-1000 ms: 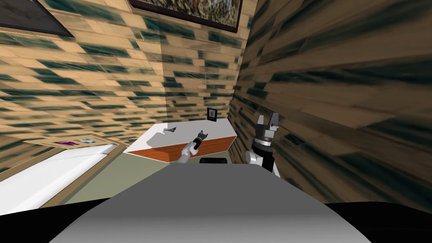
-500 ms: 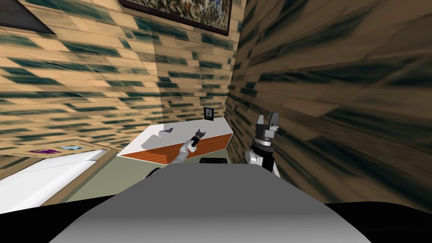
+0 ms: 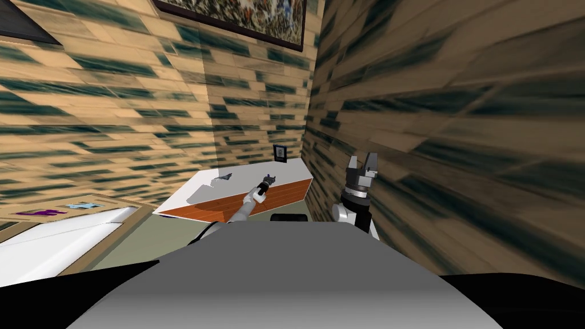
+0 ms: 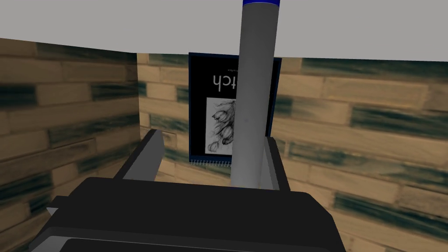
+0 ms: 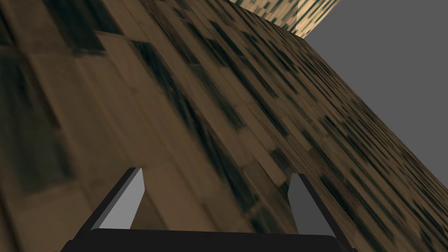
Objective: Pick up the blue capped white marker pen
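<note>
The marker pen (image 4: 253, 96) is a pale grey barrel with a blue cap at its far end. It stands out along my left gripper (image 4: 211, 134), lifted off the white table top (image 4: 131, 22). The fingers are drawn in around the pen: its barrel lies flush against one finger (image 4: 273, 162), and a gap shows on the other side. In the head view the left gripper (image 3: 268, 179) hovers over the white-topped, orange-fronted table (image 3: 240, 174). My right gripper (image 3: 363, 163) is raised beside the right wall, open (image 5: 215, 173) and empty.
A dark-covered book (image 4: 210, 113) leans against the brick wall at the back of the table (image 3: 280, 153). A small grey object (image 3: 224, 177) lies on the table's left part. A white bed (image 3: 51, 245) is at the left. The brick wall stands close on my right.
The whole head view has swung, so table and bed have slid left: my own move. The left gripper stays over the table's right part; the right arm is unchanged.
</note>
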You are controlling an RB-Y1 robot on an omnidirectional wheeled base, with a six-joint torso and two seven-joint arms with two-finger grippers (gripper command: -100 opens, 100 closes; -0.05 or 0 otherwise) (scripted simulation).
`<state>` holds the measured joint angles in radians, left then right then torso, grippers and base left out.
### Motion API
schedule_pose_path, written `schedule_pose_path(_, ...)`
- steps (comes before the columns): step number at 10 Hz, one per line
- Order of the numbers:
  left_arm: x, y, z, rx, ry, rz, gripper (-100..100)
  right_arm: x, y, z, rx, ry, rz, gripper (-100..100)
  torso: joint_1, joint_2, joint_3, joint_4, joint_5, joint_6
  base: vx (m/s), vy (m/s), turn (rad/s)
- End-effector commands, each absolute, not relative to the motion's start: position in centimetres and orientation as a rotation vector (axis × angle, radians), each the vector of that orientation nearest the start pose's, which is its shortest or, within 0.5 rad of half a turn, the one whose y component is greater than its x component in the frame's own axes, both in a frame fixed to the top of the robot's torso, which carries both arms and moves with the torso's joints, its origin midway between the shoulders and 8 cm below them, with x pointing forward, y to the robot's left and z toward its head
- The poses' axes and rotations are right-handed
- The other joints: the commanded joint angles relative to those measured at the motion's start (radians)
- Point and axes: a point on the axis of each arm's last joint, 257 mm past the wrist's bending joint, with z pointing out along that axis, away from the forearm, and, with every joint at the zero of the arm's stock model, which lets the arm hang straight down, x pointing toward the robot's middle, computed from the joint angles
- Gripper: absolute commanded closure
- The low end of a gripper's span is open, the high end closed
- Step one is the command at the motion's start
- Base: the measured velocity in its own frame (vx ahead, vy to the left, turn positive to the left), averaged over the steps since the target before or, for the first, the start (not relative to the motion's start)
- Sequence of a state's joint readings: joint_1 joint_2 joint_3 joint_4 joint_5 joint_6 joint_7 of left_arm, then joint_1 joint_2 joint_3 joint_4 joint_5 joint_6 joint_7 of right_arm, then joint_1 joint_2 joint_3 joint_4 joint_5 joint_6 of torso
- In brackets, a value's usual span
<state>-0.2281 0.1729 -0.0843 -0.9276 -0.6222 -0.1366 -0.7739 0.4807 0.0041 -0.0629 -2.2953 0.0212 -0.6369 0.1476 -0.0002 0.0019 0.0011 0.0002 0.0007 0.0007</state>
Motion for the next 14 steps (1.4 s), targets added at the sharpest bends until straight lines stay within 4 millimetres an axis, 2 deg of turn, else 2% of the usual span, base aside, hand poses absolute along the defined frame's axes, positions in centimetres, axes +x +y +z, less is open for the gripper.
schedule_pose_path(1,55.2,22.6,-39.9,0.134,1.906,-0.095,100,31.3,-28.7,6.2,0.453,0.532,1.128,0,0.000,0.000,0.000,0.000,0.000,0.000,0.000,0.000,0.000)
schedule_pose_path(4,55.1,22.4,-39.9,0.135,1.906,-0.098,100,31.3,-28.7,6.2,0.453,0.532,1.128,0,0.001,-0.001,0.000,0.000,0.000,-0.001,-0.001,-0.002,-0.006)
schedule_pose_path(5,55.1,22.4,-39.9,0.135,1.905,-0.098,0,31.3,-28.7,6.2,0.453,0.532,1.128,0,0.001,-0.001,-0.001,0.000,0.000,-0.001,0.000,0.000,0.000)
schedule_pose_path(6,53.7,21.2,-40.7,0.161,1.921,-0.110,100,31.3,-28.7,6.2,0.453,0.532,1.128,0,0.001,-0.001,-0.001,0.000,0.000,-0.001,0.059,0.024,0.207)
schedule_pose_path(7,53.8,21.2,-40.6,0.161,1.919,-0.110,100,31.3,-28.7,6.2,0.453,0.532,1.128,0,0.003,-0.003,-0.002,-0.001,0.000,-0.003,0.079,0.020,0.120)
schedule_pose_path(8,52.2,19.7,-41.5,0.192,1.936,-0.125,100,31.3,-28.7,6.2,0.453,0.532,1.128,0,0.004,-0.005,-0.003,-0.002,0.000,-0.003,0.094,0.031,0.197)
schedule_pose_path(9,52.5,19.5,-41.0,0.202,1.924,-0.124,100,31.3,-28.7,6.2,0.453,0.532,1.128,0,0.005,-0.007,-0.005,-0.003,0.000,-0.004,0.068,0.023,0.097)
schedule_pose_path(10,50.9,17.9,-41.9,0.219,1.943,-0.147,100,31.3,-28.7,6.2,0.453,0.532,1.128,0,0.005,-0.007,-0.005,-0.004,0.000,-0.003,0.081,0.037,0.190)
schedule_pose_path(11,51.1,17.7,-41.3,0.233,1.928,-0.143,100,31.3,-28.7,6.2,0.453,0.532,1.128,0,0.007,-0.008,-0.006,-0.005,0.000,-0.005,0.066,0.034,0.103)
schedule_pose_path(12,49.4,16.1,-42.2,0.248,1.945,-0.168,100,31.3,-28.7,6.2,0.453,0.532,1.128,0,0.008,-0.008,-0.007,-0.006,0.000,-0.005,0.068,0.044,0.187)
schedule_pose_path(14,49.7,15.9,-41.5,0.274,1.928,-0.156,100,31.3,-28.7,6.2,0.453,0.532,1.128,0,0.009,-0.011,-0.009,-0.008,0.001,-0.005,0.055,0.017,0.038)
